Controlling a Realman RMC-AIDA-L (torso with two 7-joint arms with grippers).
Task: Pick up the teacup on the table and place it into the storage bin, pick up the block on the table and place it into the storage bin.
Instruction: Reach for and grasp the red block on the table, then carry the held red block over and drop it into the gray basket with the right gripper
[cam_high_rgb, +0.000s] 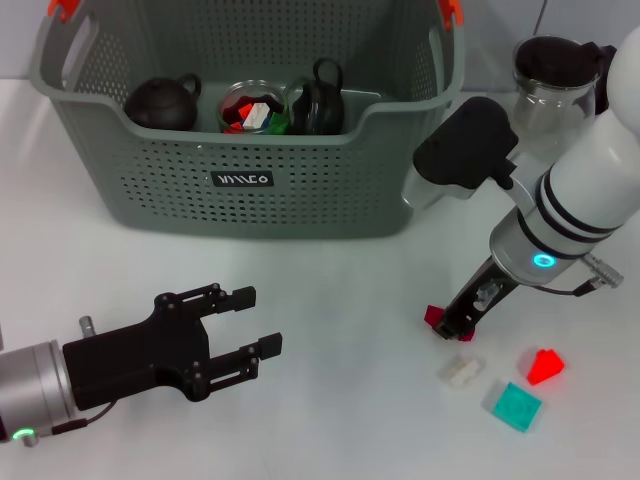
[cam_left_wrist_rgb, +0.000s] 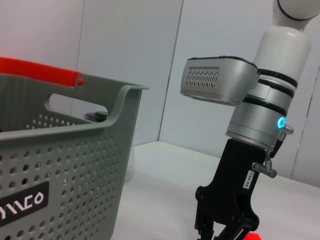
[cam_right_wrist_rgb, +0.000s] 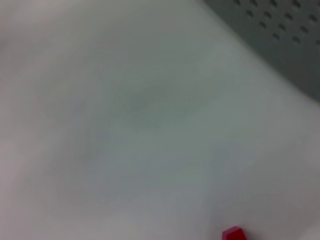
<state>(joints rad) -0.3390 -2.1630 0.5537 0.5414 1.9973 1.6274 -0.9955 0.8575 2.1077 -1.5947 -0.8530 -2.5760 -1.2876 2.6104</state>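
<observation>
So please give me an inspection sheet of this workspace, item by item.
Surface: white table, bare patches seen.
Job's things: storage bin at the back holds a dark teapot, a glass jar of blocks, a black cup; dark red block, white block, teal block, red block on table.
Clutter: glass pitcher.
Grippers: left end effector open, low; right end effector at dark red block.
Cables: short ones at the arms' wrists.
Surroundings: pale wall.
</observation>
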